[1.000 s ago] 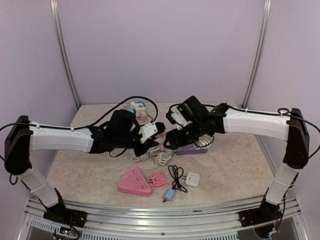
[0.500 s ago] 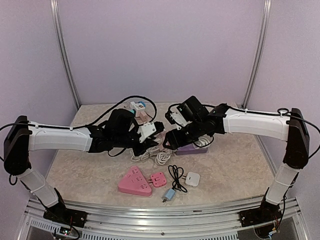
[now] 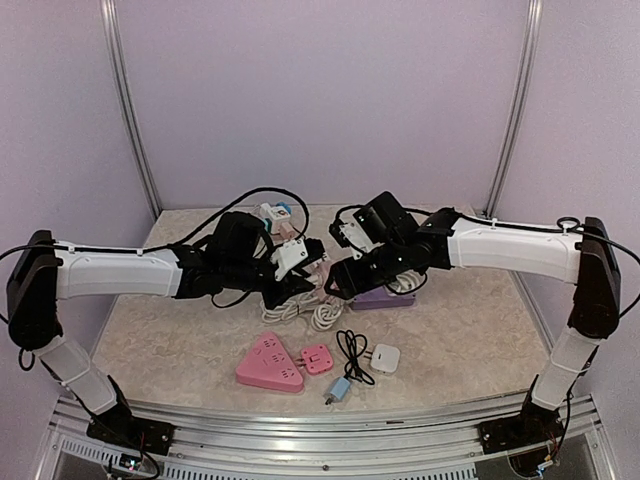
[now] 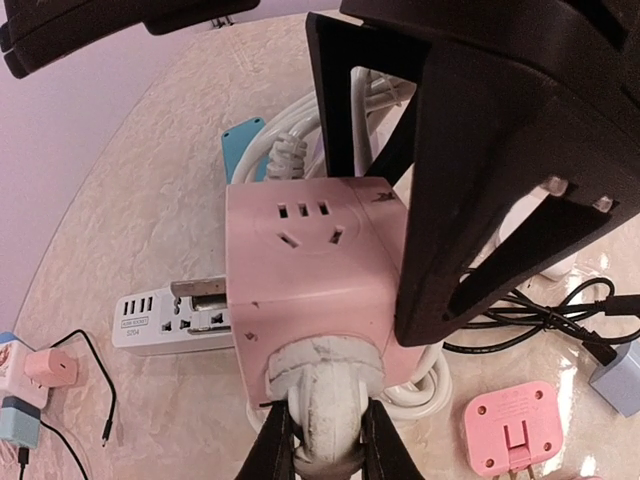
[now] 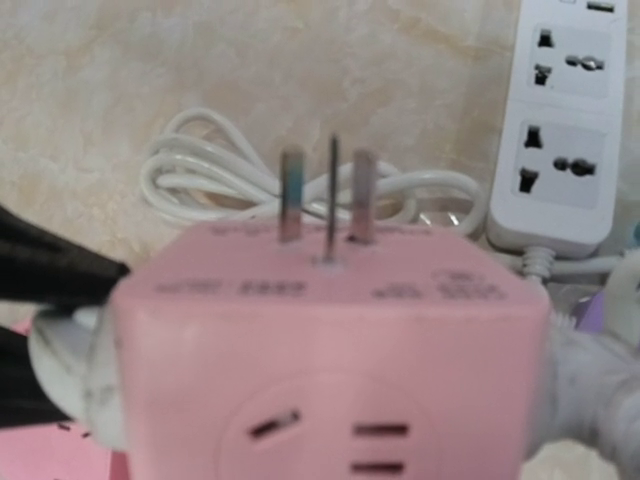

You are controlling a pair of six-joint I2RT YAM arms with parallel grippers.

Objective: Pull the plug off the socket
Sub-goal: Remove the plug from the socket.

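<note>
White plug (image 4: 318, 395), low centre in the left wrist view, sits in the pink cube socket (image 4: 305, 270); left gripper (image 4: 325, 447) pinches it, right gripper (image 3: 338, 277) clamps the socket; next, a straight pull apart seems needed.

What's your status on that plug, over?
Left gripper shut on white plug. Right gripper clamps pink cube socket. Plug not yet out. White cords coiled beneath.
</note>
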